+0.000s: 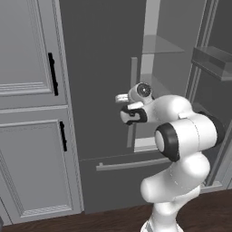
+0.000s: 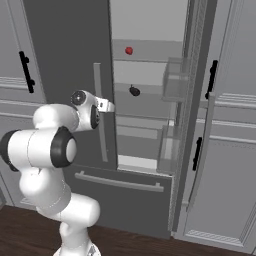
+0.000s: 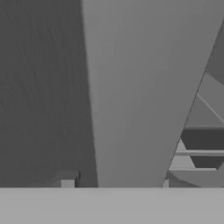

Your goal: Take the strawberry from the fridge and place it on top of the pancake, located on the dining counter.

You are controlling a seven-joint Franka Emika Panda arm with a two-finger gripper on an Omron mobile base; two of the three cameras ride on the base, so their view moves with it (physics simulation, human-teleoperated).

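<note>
The left base view looks forward from behind the arm [image 1: 181,149] on its left, toward the fridge [image 1: 104,68] and its closed door. The right base view looks from behind on the right, into the open half with its shelves [image 2: 145,75]. Both share the arm and the door handle [image 2: 100,110]. The hand view sits pressed close against that handle [image 3: 140,87].

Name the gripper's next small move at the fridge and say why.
Probably close on the left door's handle and pull: the gripper sits at that bar, the door is shut, and the strawberry lies on a shelf inside the open right half of the fridge.
</note>
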